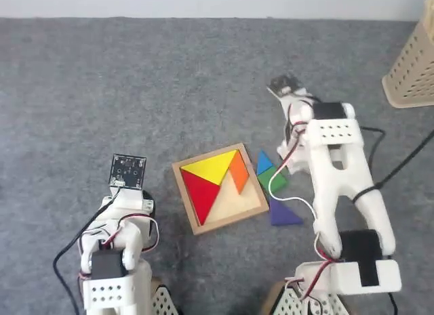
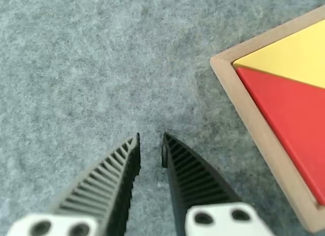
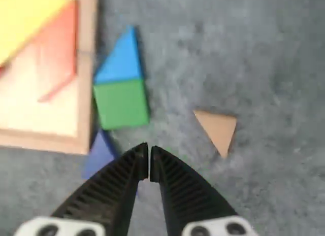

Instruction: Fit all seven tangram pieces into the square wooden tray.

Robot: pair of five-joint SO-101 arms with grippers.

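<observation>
The right gripper [image 3: 149, 147], pressed together and empty, is hanging over the blue triangle [image 3: 121, 56], green square [image 3: 121, 103], purple triangle [image 3: 101, 155] and tan triangle [image 3: 218, 129] lying beside the wooden tray [image 3: 87, 23], likely because they are nearest it. The left gripper [image 2: 151, 139], slightly spread, is idling off a tray corner.

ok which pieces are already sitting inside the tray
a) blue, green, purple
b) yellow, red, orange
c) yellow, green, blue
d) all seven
b: the yellow triangle, red triangle and orange piece lie inside the wooden tray, while the blue triangle, green square and purple triangle lie on the grey mat beside it.
</observation>
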